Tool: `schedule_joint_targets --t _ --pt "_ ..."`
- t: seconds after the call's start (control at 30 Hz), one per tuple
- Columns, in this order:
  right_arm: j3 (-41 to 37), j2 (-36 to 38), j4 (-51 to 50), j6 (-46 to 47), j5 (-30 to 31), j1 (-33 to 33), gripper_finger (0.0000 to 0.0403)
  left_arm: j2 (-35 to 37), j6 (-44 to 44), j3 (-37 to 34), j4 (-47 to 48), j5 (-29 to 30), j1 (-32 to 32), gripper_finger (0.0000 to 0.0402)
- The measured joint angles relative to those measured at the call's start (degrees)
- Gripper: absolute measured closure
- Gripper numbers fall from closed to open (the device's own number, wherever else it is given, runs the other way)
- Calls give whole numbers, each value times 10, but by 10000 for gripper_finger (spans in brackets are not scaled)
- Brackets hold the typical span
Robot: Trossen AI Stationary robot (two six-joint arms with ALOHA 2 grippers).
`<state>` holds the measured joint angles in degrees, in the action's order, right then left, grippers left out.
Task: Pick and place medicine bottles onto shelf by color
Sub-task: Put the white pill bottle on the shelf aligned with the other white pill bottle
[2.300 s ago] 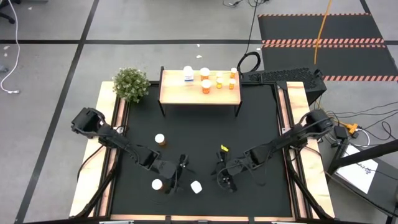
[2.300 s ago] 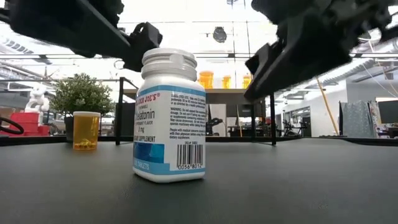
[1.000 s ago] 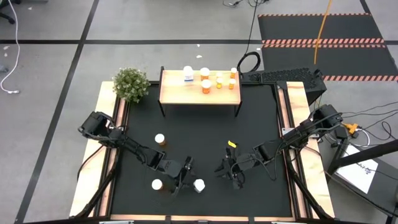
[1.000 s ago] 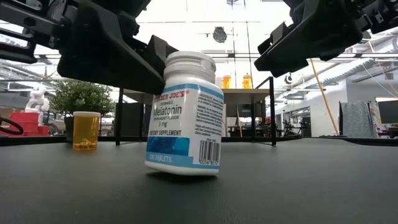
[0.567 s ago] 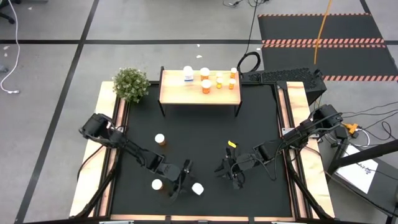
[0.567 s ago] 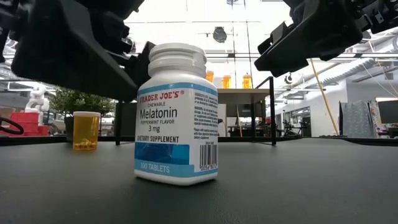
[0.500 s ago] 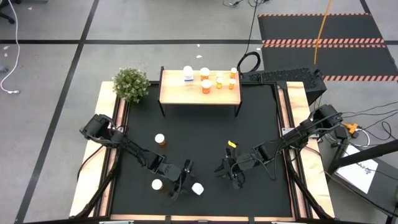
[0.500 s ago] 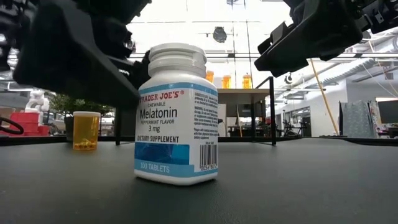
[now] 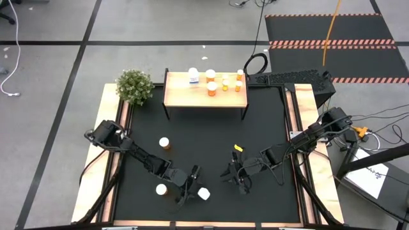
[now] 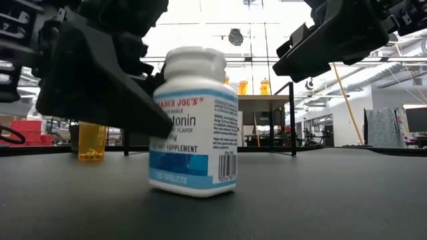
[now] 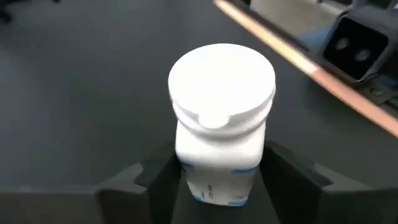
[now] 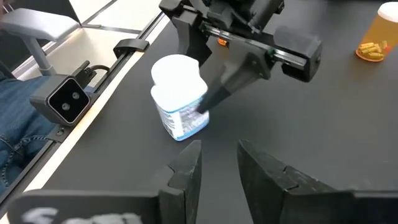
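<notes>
This is looking like a robotics lab or workshop hall. A black-topped desk (image 9: 211,153) is sitting on a grey floor (image 9: 64,70) marked with black tape lines, a hazard-striped mat (image 9: 332,32) and loose cables (image 9: 13,64) are lying nearby, and the low view is showing an open hall with exposed ceiling ducts (image 10: 393,67) and glass partitions (image 10: 327,127) behind

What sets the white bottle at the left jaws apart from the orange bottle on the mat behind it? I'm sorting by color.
The white bottle is opaque with a blue printed label; the orange bottle is see-through, pills visible at its bottom. The white bottle sits between the left gripper's jaws and leans slightly; the orange bottle stands upright, apart from either gripper. Both are on the black mat, not yet on the shelf.
</notes>
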<state>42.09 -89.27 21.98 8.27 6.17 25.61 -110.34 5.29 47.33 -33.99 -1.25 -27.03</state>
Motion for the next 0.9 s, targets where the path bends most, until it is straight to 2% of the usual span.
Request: schedule_joint_targets --t 0.1,0.2,0.3,0.43,0.53,0.7,0.9 --pt "0 0 0 0 0 0 305 0 8 0 -11 -8 0 230" --pt "0 0 0 0 0 0 305 4 11 0 -9 -8 3 248" --pt "0 0 0 0 0 0 305 7 8 0 -12 -6 9 248" --pt "0 0 -3 0 0 0 305 28 11 0 5 9 18 224" --pt "0 0 -7 2 0 0 305 67 25 0 41 27 24 217" --pt "0 0 -13 7 0 0 305 168 59 0 142 72 45 232" --pt "0 0 -12 10 0 6 305 311 106 0 260 112 104 237"
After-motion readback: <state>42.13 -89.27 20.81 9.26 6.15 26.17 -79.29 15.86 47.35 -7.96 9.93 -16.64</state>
